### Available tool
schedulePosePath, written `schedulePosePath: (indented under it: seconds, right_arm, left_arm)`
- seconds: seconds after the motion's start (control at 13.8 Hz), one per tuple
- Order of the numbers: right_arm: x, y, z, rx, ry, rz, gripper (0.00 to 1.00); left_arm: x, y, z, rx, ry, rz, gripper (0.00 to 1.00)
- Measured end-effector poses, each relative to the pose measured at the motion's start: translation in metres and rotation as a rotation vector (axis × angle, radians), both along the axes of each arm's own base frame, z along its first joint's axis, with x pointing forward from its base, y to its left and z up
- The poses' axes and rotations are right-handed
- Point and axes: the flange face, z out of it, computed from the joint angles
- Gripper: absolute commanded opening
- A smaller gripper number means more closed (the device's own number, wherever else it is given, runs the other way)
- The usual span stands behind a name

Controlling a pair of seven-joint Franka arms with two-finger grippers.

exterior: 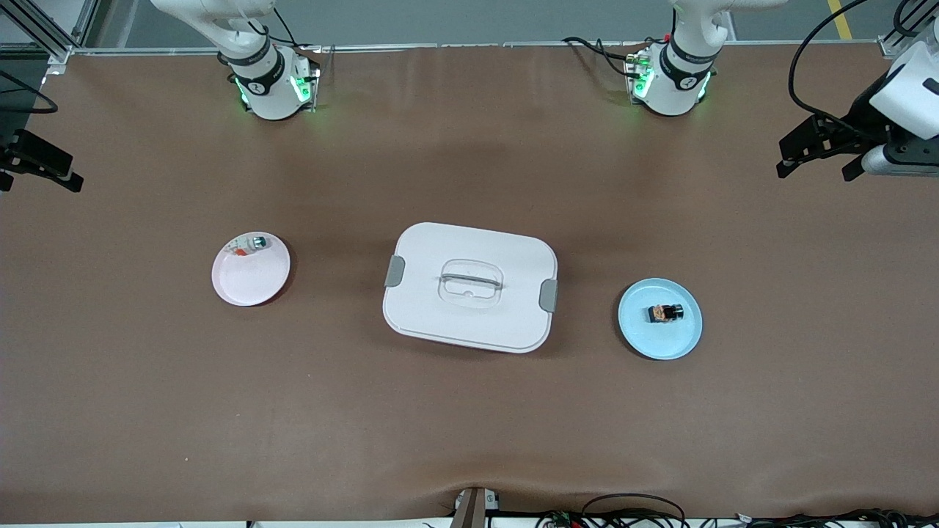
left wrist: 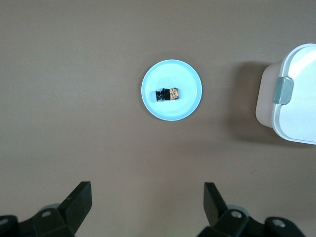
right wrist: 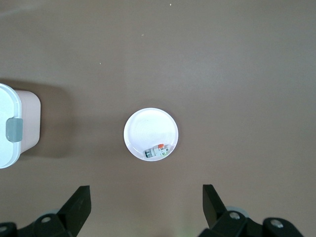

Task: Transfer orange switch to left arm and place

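Note:
The orange switch (exterior: 665,313) lies on its side on a round blue plate (exterior: 645,341) toward the left arm's end of the table. In the left wrist view the switch (left wrist: 167,94) lies on the plate (left wrist: 186,106). The white box (exterior: 469,286) with grey side latches stands mid-table, its lid on. My left gripper (exterior: 818,167) is open and empty, high up past the blue plate at the table's end; its own view (left wrist: 146,190) shows the jaws wide apart. My right gripper (exterior: 40,180) is open and empty (right wrist: 146,190), high at the other end.
A round pink plate (exterior: 249,282) lies toward the right arm's end and holds a small white part with a green-silver end (exterior: 249,245); the right wrist view shows the plate (right wrist: 148,128) and part (right wrist: 157,150). The box's ends show in both wrist views (left wrist: 296,98) (right wrist: 7,126).

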Motion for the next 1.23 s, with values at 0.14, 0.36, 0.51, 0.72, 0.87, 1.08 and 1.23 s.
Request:
schedulePosePath:
  seconds: [0.14,0.36,0.51,0.72,0.87,1.08,1.23]
  right_arm:
    - [0.000,0.000,0.000,0.000,0.000,0.000,1.00]
    - [0.000,0.000,0.000,0.000,0.000,0.000,1.00]
    - [0.000,0.000,0.000,0.000,0.000,0.000,1.00]
    - [0.000,0.000,0.000,0.000,0.000,0.000,1.00]
    - [0.000,0.000,0.000,0.000,0.000,0.000,1.00]
    - [0.000,0.000,0.000,0.000,0.000,0.000,1.00]
    - [0.000,0.000,0.000,0.000,0.000,-0.001,1.00]
  left_arm:
    - [0.000,0.000,0.000,0.000,0.000,0.000,1.00]
    - [0.000,0.000,0.000,0.000,0.001,0.000,1.00]
    - [0.001,0.000,-0.001,0.000,0.002,0.000,1.00]
    - [0.001,0.001,-0.004,0.004,0.019,0.000,1.00]
    - [0.001,0.003,-0.008,0.024,0.038,-0.001,1.00]
    - [0.003,0.003,-0.015,0.030,0.058,-0.003,1.00]
    - [0.004,0.003,-0.017,0.031,0.062,-0.010,1.00]
